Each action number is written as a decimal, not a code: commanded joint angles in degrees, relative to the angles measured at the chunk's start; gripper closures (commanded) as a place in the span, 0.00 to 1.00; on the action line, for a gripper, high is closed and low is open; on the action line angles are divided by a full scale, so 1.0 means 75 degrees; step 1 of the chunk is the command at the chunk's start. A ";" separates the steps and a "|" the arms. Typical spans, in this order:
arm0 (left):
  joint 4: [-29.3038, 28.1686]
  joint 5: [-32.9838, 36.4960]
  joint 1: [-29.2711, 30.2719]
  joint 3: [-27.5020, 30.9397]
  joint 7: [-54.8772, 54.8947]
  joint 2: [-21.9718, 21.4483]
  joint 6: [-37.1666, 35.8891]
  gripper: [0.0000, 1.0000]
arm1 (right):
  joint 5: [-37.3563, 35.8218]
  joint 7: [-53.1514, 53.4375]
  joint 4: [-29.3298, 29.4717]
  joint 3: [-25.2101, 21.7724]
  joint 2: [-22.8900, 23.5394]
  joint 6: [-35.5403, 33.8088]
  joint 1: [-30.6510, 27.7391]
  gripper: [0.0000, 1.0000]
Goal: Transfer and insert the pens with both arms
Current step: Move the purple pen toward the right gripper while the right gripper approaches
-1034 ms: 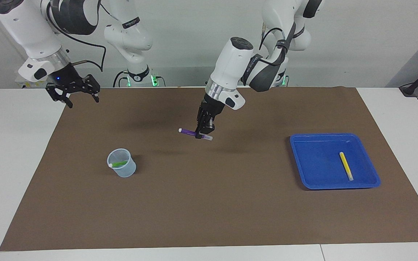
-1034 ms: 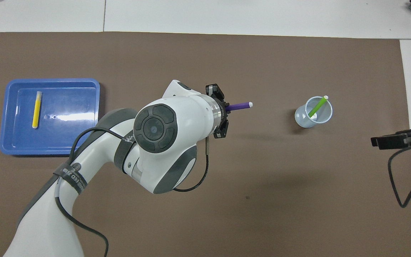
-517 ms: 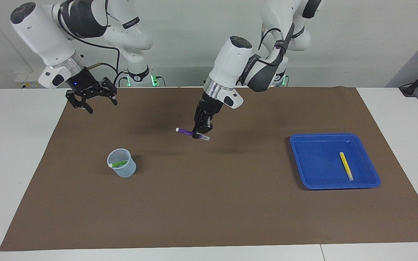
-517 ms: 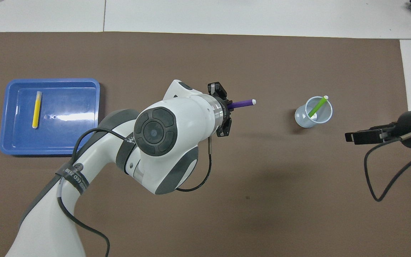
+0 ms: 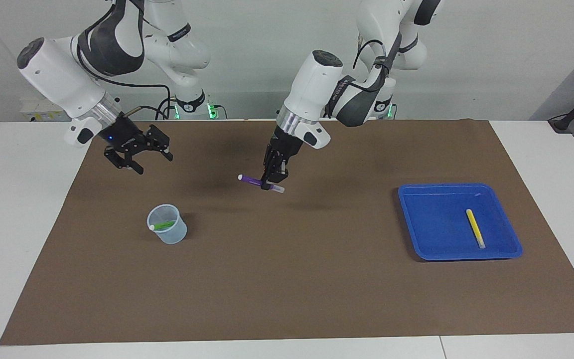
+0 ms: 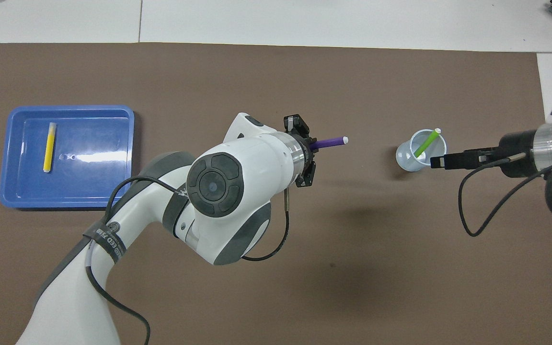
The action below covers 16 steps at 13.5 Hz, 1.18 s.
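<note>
The left gripper point(image 5: 273, 178) hangs over the middle of the brown mat point(image 5: 287, 279), clamped on the purple pen point(image 5: 259, 183), which lies roughly level in its grip with both ends sticking out. The right gripper point(image 5: 140, 152) hovers with its fingers spread and nothing between them, over the mat near the clear cup point(image 5: 167, 231); how high it is I cannot quite judge. The green pen point(image 6: 425, 143) leans inside that cup. The yellow pen point(image 5: 475, 228) lies in the blue tray point(image 5: 419, 234) toward the left arm's end.
</note>
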 commanded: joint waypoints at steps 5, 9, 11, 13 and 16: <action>-0.0297 -0.0117 -0.0243 0.0127 -0.0214 -0.0059 0.0771 1.00 | 0.0883 0.0034 -0.0024 0.0010 0.0030 0.0371 0.0709 0.00; -0.0519 -0.0117 -0.0431 0.0127 -0.0390 -0.0047 0.1474 1.00 | 0.0872 0.0268 0.0069 0.0021 -0.0005 0.0465 0.1062 0.00; -0.0532 -0.0117 -0.0525 0.0138 -0.0390 -0.0036 0.1616 1.00 | 0.0872 0.0315 0.0105 0.0033 -0.0016 0.0489 0.1074 0.00; -0.0532 -0.0106 -0.0618 0.0138 -0.0378 0.0046 0.1675 1.00 | 0.0872 0.0315 0.0175 0.0033 -0.0028 0.0478 0.1074 0.00; -0.0508 -0.0106 -0.0770 0.0138 -0.0378 0.0221 0.2049 1.00 | 0.0883 0.0303 0.0526 0.0033 -0.0017 0.0419 0.1063 0.00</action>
